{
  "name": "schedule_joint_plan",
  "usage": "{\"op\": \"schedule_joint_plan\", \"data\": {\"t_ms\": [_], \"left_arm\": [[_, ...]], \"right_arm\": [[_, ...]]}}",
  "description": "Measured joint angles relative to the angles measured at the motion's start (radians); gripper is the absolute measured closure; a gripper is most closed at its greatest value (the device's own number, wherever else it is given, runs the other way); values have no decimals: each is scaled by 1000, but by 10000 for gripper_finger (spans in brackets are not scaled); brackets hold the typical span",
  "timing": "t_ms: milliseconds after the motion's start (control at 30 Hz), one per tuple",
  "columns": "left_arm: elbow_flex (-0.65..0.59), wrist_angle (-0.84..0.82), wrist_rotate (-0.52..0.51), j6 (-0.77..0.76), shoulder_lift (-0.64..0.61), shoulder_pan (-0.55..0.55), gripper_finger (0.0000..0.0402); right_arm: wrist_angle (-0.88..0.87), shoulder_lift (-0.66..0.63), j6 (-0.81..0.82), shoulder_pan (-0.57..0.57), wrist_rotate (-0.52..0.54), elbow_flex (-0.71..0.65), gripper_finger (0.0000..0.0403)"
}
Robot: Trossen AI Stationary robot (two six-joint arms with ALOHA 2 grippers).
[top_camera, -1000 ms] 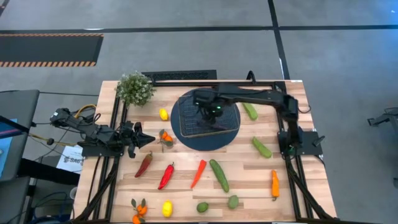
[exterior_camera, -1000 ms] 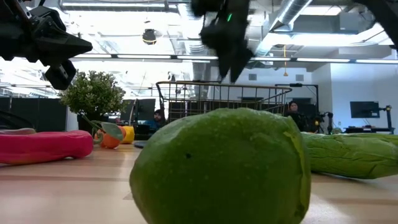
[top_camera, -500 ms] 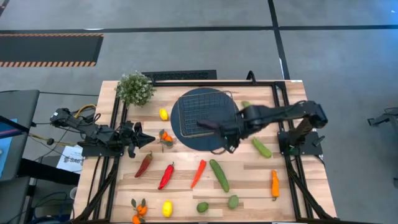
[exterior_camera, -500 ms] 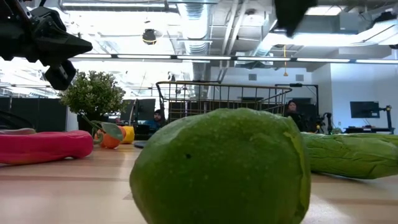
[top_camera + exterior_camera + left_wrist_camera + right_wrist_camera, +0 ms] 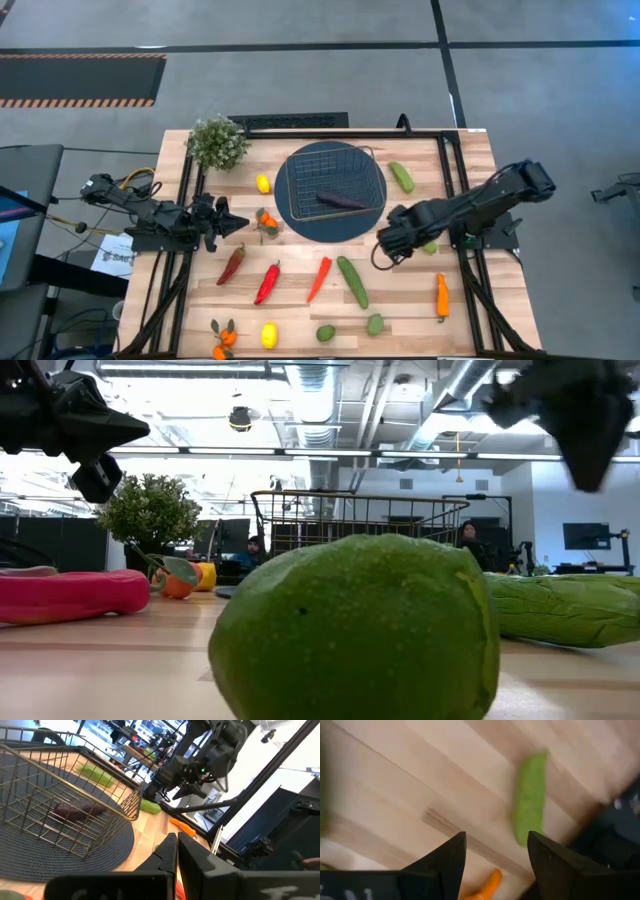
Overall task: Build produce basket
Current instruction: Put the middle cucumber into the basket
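Basket holding one purple eggplant, most produce loose on the table.
The right gripper, fingers wide and empty, hangs left of the green cucumber; a fast descent could nudge it rolling. The left gripper, fingers together, waits at the left edge.

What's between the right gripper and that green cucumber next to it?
Nothing visible. The right gripper, jaws open and empty, hangs over bare wood; the green cucumber lies just beside it, partly under the arm. The basket holds only the eggplant.
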Motion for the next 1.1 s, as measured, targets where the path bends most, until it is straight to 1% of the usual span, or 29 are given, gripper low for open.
{"op": "schedule_joint_plan", "data": {"t_ms": [67,200,500,867,967,1033,1100], "left_arm": [[0,1,0,-11,0,0,402],[0,2,-17,-13,0,0,401],[0,2,-47,-10,0,0,401],[0,4,-53,-9,0,0,401],[0,5,-55,-10,0,0,401],[0,5,-56,-11,0,0,401],[0,5,-57,-12,0,0,401]], "right_arm": [[7,-29,20,5,-26,-55,175],[20,-69,20,7,-29,-139,175],[204,-110,-56,-33,-29,-338,175],[369,-105,-205,-141,-30,-472,175],[431,-105,-216,-166,-33,-497,175],[442,-105,-211,-180,-34,-505,177],[445,-105,-211,-190,-42,-509,189]]}}
